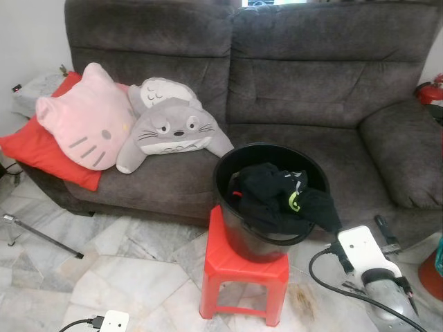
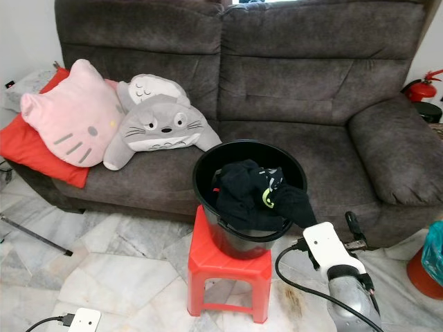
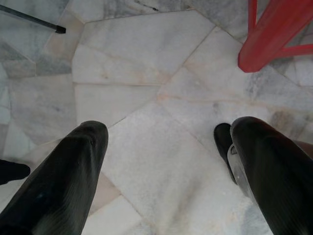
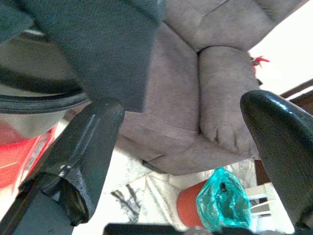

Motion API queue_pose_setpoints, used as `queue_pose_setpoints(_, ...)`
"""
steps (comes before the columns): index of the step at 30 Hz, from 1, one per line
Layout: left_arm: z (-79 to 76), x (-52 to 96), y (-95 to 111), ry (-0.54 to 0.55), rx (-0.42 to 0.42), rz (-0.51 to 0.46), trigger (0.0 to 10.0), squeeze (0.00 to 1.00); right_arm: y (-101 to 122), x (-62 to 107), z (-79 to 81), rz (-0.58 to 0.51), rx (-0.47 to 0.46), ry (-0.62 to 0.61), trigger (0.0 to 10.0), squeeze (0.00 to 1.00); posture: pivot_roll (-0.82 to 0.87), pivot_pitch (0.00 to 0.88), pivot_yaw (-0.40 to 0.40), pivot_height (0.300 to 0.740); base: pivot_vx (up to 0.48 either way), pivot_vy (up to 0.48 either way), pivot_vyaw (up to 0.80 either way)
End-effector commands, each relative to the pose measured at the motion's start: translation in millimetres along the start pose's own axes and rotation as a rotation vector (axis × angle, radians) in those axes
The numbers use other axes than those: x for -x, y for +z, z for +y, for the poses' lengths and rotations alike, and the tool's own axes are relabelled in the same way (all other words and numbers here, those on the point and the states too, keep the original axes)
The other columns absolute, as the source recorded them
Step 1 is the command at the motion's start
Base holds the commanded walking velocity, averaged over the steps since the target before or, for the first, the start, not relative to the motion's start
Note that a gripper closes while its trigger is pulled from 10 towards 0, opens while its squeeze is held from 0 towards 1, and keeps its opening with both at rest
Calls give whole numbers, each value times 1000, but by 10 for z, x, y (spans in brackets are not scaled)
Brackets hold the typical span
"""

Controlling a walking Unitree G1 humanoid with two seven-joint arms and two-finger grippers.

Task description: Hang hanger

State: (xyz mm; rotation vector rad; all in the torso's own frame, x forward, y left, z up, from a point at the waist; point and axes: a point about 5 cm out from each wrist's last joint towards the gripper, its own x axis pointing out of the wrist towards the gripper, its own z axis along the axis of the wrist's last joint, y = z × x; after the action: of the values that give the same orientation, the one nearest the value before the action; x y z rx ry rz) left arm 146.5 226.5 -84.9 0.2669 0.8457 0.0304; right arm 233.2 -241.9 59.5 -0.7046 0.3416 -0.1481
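Here both claws gape: right claw (image 4: 186, 142) beside bucket (image 1: 239, 232), left claw (image 3: 166, 166) over floor (image 3: 146, 98)

Black clothes (image 1: 280, 197) hide the bucket's (image 1: 232, 162) contents; frame cuts off the teal bag (image 2: 435, 252).

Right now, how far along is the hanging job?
Nothing looks done yet: I can make out no hanger. The dark clothes sit bundled in the black plastic bucket on the red plastic stool. The right gripper is open beside the bucket; the left gripper is open over the marble floor. Everything remains.
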Motion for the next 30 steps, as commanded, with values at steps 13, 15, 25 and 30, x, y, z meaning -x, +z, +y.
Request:
queue_pose_setpoints(13,-23,19,-72,-13,-13,34,10000,0,-41,-31,194,3,27,96,10000,0,-167,0,27,740,0,0,0)
queue_pose_setpoints(15,-28,21,-79,-15,-14,37,10000,0,-28,-72,151,4,27,85,10000,0,-168,0,25,740,0,0,0)
queue_pose_setpoints(25,-68,28,-99,-20,-10,47,10000,0,1,-178,61,6,51,49,10000,0,-160,0,19,740,0,0,0)
queue_pose_setpoints(30,-47,34,-118,-11,-7,54,10000,0,115,-234,-22,-40,42,0,10000,0,-158,0,19,740,0,0,0)
